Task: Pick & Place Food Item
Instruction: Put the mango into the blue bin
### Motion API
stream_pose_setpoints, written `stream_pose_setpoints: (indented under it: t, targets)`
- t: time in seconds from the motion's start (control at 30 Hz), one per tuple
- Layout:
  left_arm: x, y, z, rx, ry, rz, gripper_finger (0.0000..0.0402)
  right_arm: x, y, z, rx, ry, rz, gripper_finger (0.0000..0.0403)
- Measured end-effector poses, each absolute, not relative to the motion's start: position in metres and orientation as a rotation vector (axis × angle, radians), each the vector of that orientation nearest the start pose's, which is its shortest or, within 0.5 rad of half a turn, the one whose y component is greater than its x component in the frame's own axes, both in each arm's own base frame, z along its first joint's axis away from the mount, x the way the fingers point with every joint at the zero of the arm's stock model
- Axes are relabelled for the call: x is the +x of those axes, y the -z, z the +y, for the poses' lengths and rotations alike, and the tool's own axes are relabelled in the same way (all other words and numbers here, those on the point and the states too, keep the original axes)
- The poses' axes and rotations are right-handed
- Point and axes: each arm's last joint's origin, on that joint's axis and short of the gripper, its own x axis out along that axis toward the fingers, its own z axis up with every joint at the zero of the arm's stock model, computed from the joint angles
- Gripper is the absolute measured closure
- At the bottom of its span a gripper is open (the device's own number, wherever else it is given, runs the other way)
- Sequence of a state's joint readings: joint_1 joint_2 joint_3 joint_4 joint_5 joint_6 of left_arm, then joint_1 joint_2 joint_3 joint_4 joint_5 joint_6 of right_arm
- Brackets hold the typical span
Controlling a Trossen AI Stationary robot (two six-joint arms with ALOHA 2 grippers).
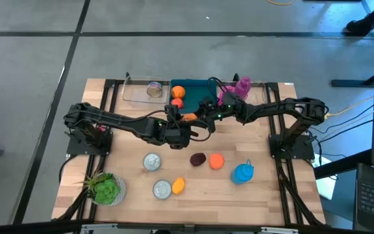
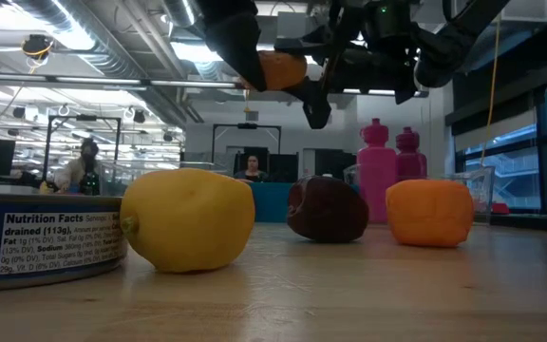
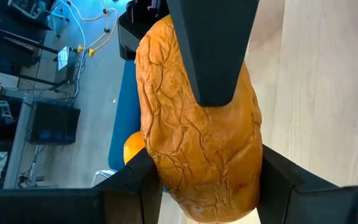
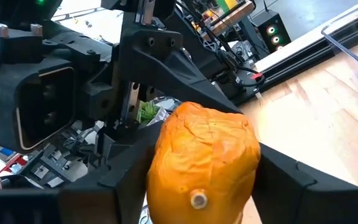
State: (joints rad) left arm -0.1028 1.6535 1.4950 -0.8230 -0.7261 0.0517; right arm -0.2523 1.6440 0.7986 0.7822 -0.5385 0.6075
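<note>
An orange, wrinkled food item [image 1: 189, 117] hangs high above the middle of the table, between my two grippers. My left gripper [image 1: 182, 125] reaches it from the table's left and is shut on it. My right gripper [image 1: 203, 116] comes from the right and is closing on the same item. In the low view the item [image 2: 278, 71] sits well above the tabletop. Seen from the left wrist, it [image 3: 197, 137] fills the space between my left fingers. From the right wrist, its end [image 4: 204, 155] has a small stub. My left gripper pinches the item's two sides [image 3: 166, 168] between its fingers [image 3: 138, 180], slanting down from the table's left. The item is lifted clear of the table. My right gripper is closing its fingers on the item's stub end from its two sides [image 4: 166, 162], level from the table's right. One right finger [image 3: 210, 56] lies along the item's surface.
A teal bin [image 1: 200, 86] with orange fruits, a clear container [image 1: 138, 91] and a pink bottle [image 1: 242, 86] stand at the far edge. Nearer lie two cans [image 1: 151, 162], a yellow fruit [image 1: 178, 186], a dark fruit [image 1: 198, 159], an orange fruit [image 1: 217, 160], a blue jug [image 1: 242, 173] and a green plant [image 1: 106, 188].
</note>
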Motion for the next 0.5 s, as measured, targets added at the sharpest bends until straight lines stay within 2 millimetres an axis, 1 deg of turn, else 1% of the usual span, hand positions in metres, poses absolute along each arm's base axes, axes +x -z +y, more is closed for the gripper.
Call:
stream_pose_setpoints:
  t: [0.23,0.5]
  targets:
    - [0.3434,-0.3128,-0.0161,0.447,-0.55,0.925,0.023,0.3321,-0.2175,-0.0702,0.627,-0.261,0.144,0.0211]
    - [0.3438,-0.3129,-0.0162,0.428,-0.553,0.916,0.0192,0.332,-0.217,-0.07,0.613,-0.263,0.148,0.0215]
